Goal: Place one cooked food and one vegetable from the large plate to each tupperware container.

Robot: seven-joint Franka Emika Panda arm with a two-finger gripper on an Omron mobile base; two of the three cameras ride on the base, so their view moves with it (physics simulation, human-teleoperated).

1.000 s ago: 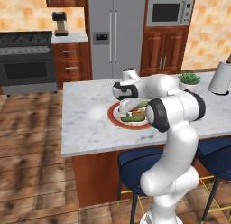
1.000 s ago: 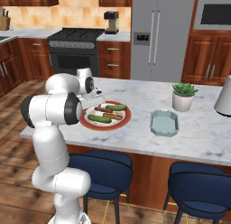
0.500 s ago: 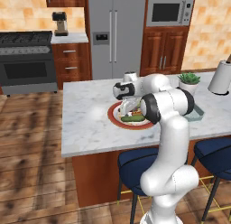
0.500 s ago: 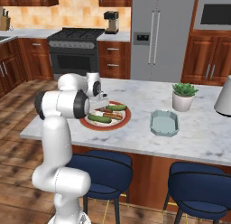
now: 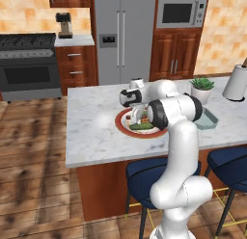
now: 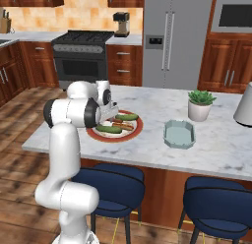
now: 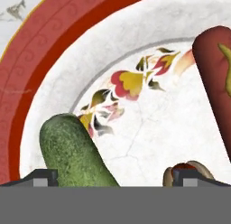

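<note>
A plate (image 7: pixel 49 51) with a red rim and a white centre painted with flowers is seen close up. A green cucumber (image 7: pixel 72 153) lies at lower left, its rounded end between the two dark fingertips (image 7: pixel 41 177), which stand wide apart. A reddish-brown sausage (image 7: pixel 215 78) lies at the right edge.

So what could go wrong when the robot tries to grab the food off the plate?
The open gripper hangs low over the large plate, with a cucumber by one fingertip and sausages by the other, so it might pinch the wrong piece or shove one sideways. The food lies crowded together, so lifting one piece could drag another. The teal container sits apart, so a loose grip might drop food on the way.
</note>
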